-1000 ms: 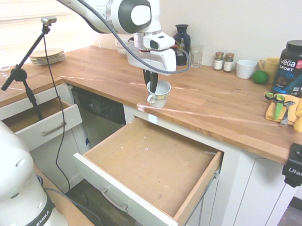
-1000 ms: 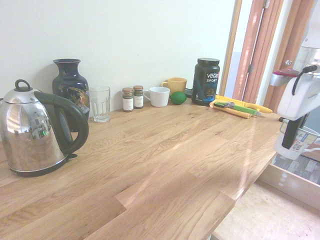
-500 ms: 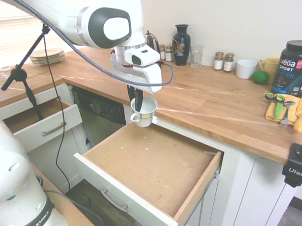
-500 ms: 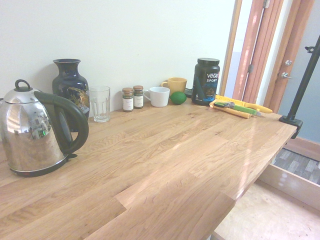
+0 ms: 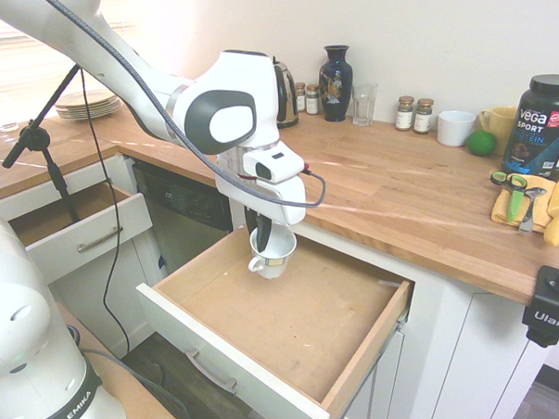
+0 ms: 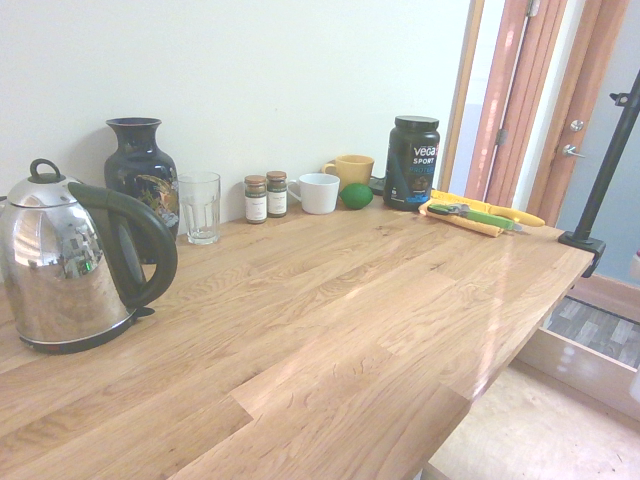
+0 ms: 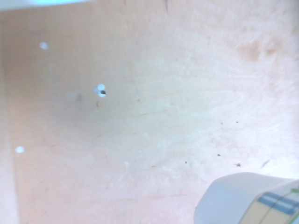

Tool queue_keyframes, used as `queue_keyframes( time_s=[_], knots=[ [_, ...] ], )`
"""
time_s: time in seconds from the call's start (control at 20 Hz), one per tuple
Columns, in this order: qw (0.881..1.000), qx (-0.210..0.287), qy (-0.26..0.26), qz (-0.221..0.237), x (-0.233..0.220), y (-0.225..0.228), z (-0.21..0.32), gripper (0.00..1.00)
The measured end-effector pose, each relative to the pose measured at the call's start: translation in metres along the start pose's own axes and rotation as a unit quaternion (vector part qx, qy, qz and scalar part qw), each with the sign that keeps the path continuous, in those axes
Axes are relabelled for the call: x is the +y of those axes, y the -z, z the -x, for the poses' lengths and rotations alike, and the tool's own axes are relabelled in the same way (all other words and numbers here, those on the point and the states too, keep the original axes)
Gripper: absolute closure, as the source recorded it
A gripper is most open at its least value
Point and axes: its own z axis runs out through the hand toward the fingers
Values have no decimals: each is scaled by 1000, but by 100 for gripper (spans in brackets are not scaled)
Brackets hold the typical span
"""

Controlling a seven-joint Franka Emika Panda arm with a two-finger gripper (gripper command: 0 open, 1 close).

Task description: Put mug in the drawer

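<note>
Our kitchen's wooden counter (image 5: 380,182) ran behind the open drawer (image 5: 294,325). Since the earlier frame we had lowered the mug (image 5: 276,256) over its twelve-o'clock part in the first exterior view, our gripper (image 5: 263,238) closed on the mug's wall.

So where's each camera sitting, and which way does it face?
First exterior: above the wide drawer, facing counter and wall; arm, claw and mug show.
Second exterior: above the counter's kettle end, looking along it; no claw.
Wrist: on the arm, facing the drawer floor; mug at edge.
Both exteriors share vase and glass.
</note>
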Motion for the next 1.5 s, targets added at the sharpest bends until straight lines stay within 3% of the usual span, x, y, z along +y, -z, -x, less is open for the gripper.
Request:
queue_keyframes(
  time_s=[0.75, 1.5],
  knots=[
    [999, -11, 18, 34, -15, -116, -28, 100],
    [999, -10, 25, 44, -22, -141, -21, 100]
  ],
)
